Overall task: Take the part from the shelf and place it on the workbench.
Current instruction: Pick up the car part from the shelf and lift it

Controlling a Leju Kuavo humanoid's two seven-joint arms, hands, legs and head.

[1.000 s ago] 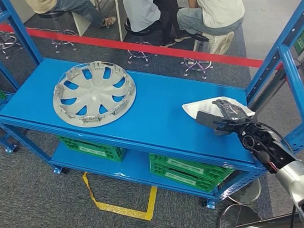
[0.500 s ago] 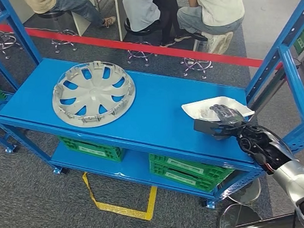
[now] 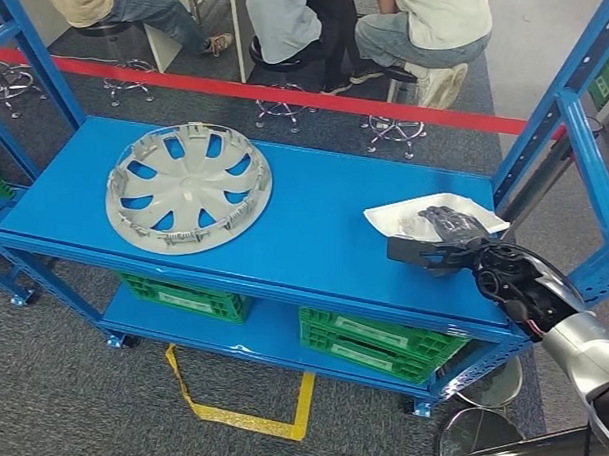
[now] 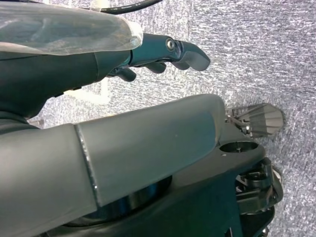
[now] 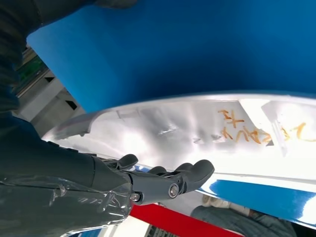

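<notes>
One hubcap (image 3: pixel 189 187), one white part (image 3: pixel 430 216), three green crates (image 3: pixel 184 299), three seated people (image 3: pixel 425 32), one blue shelf (image 3: pixel 317 223)

white part (image 3: pixel 408 218): near side hidden behind right robot hand (image 3: pixel 444 243); grip unclear | seated people (image 3: pixel 414 32): cropped

The shelf (image 3: pixel 317 223) has a broad bare stretch in its middle, between the hubcap (image 3: pixel 188 187) on the left and the white part (image 3: pixel 408 220) at the right end. There the right hand (image 3: pixel 444 243) lies at the part's near edge. A blue upright (image 3: pixel 550 122) (slanting, with a crossbar) stands close beside the part, hemming that end. People sit behind the shelf (image 3: pixel 414 32)
</notes>
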